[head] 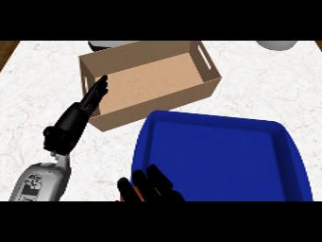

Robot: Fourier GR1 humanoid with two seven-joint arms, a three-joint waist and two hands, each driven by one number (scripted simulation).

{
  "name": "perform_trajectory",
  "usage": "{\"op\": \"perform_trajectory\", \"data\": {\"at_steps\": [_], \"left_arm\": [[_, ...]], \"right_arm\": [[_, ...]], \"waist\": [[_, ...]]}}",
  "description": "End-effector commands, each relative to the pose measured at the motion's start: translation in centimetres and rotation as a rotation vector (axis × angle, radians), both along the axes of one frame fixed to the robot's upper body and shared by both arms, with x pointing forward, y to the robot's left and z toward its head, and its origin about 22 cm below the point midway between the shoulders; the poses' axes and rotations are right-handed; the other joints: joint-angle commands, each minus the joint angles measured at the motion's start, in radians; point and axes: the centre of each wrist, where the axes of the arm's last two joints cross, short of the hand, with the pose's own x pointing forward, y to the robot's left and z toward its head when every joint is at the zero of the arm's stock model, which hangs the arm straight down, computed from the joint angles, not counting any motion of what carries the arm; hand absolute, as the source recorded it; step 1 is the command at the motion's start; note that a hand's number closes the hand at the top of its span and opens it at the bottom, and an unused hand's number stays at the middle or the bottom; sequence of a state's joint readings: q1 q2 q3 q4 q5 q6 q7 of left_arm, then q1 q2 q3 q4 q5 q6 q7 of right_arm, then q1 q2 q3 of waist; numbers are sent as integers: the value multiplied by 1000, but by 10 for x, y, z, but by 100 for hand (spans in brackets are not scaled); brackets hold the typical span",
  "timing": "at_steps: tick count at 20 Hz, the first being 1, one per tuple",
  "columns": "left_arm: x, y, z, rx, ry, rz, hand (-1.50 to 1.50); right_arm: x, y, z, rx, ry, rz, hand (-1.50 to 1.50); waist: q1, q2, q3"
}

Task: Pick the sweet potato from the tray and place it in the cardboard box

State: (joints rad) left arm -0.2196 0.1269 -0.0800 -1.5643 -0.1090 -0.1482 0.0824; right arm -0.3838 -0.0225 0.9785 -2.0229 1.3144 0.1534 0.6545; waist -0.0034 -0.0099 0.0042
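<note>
The open cardboard box (191,97) stands at the back middle of the counter, with nothing showing inside. In front of it to the right lies the blue tray (223,156), its floor bare. My right hand (153,186) shows at the lower edge by the tray's near left corner. Its fingers are curled over the sweet potato (124,193), of which only slivers of orange show between them. My left hand (76,120) is open at the left, its straight fingers pointing up against the box's left wall.
A dark grey object (106,45) sits behind the box at the counter's far edge. A pale round object (278,44) sits at the far right. Brown wood shows past the counter's left and right ends.
</note>
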Motion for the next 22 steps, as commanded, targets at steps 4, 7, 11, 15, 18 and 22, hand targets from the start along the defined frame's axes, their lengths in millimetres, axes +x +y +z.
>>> {"op": "perform_trajectory", "data": {"at_steps": [4,7,11,15,18,22], "left_arm": [[-10,-4,-17,5,45,-9,0],[-5,-13,2,2,68,-36,0],[-6,-11,-15,16,51,-16,0],[7,-26,-9,3,45,-29,0],[-8,-13,-3,4,44,-37,0],[4,-16,-10,-2,49,-24,0]], "right_arm": [[-25,-17,44,198,21,-42,150],[-20,-19,58,197,-5,-72,150],[10,-12,74,220,-13,-123,150],[57,-7,77,253,21,-121,150],[60,8,85,263,35,-121,150],[101,7,93,293,54,-136,150]], "waist": [[3,6,-5],[6,6,-5],[8,9,-5],[9,14,-5],[16,9,-5],[13,13,-5]]}}
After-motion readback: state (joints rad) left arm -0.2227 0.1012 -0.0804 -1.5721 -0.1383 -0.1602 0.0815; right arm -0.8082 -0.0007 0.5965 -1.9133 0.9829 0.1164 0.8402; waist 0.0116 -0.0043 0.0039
